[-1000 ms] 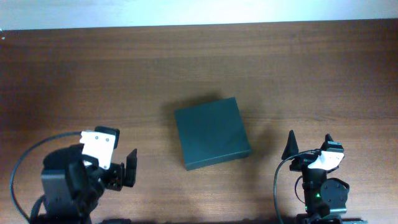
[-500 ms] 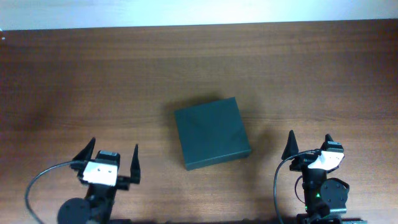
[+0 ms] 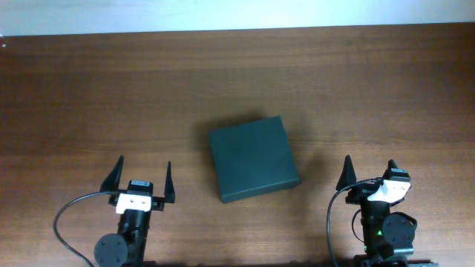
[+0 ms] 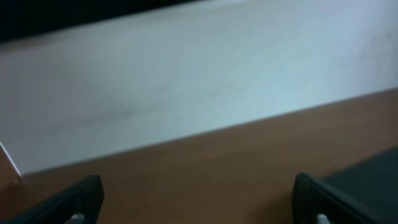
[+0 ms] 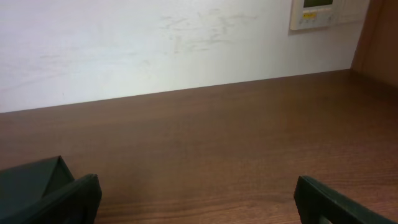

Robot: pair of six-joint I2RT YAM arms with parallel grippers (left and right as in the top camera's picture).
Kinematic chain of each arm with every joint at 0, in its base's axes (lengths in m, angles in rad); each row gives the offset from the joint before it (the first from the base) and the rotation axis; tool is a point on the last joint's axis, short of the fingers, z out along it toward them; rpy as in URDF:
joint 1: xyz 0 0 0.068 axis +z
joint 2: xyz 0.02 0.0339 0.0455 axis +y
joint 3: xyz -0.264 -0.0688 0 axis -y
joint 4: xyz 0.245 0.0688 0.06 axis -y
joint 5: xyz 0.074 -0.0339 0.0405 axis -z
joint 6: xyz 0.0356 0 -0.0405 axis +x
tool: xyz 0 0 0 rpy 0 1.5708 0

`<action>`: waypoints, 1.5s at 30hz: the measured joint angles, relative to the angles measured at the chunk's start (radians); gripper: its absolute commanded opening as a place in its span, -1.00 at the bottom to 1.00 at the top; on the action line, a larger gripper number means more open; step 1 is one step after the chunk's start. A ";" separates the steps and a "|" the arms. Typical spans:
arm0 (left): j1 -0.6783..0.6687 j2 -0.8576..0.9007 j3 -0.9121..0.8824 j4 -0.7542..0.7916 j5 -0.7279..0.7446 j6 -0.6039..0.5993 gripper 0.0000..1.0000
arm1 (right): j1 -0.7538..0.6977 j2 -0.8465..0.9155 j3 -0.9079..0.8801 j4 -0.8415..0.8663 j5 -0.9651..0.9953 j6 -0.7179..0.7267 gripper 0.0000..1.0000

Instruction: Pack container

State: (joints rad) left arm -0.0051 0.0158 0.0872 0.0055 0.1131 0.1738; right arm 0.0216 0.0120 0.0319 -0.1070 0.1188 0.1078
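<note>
Roughly midway across the desk (image 3: pixel 237 74) lay the closed dark green container (image 3: pixel 253 158), touching neither arm. Near the front edge, the left fingers (image 3: pixel 115 178) and the right fingers (image 3: pixel 346 174) stood spread wide, empty, flanking it.

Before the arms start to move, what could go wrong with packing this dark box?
1. The container lies closed and flat on the table; a finger prying it open may push it along the smooth wood.
2. It sits turned against the table edges, so a straight approach by the open left gripper or right gripper could strike a corner and spin it.
3. No view shows anything to pack.
</note>
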 measured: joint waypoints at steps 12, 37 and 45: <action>-0.022 -0.002 -0.063 -0.095 0.000 -0.165 0.99 | 0.000 0.000 0.000 0.000 0.000 0.002 0.98; -0.038 -0.002 -0.063 -0.095 -0.020 -0.269 0.99 | 0.000 0.000 0.000 0.000 0.000 0.001 0.98; -0.038 -0.002 -0.063 -0.095 -0.020 -0.269 0.99 | 0.000 0.000 0.000 0.000 0.000 0.001 0.98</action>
State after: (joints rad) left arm -0.0429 0.0139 0.0242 -0.0898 0.0933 -0.0952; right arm 0.0216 0.0120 0.0319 -0.1070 0.1192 0.1089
